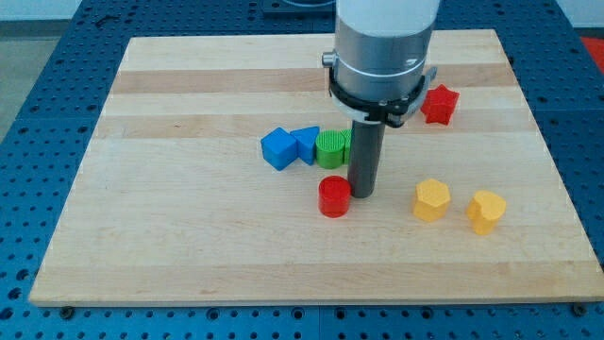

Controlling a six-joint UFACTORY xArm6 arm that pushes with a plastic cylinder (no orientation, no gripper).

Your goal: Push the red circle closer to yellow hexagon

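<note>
Camera view, single frame: wooden counter (189, 255) with scattered coloured blocks and the arm's dark rod descending from the view's top centre. No claw is fitted to this arm, so there is no opening to report and nothing is held; my tip (363, 194) rests on the counter just to the view's right of the red circle (333, 196), touching it or nearly so, on its upper-right edge. The yellow hexagon (431, 200) lies well apart to the view's right of the red circle, with the tip standing between the two; a yellow heart-like block (486, 211) sits just beyond it. Judged from this layout, the task is not yet accomplished: the gap remains wide, and the tip is on the wrong side for a rightward push, so it probably has to pass around to the circle's left first. Bystander blocks: a blue cube (278, 148), a blue triangular block (307, 143), a green ridged block (332, 148) and a red star (439, 104).
</note>
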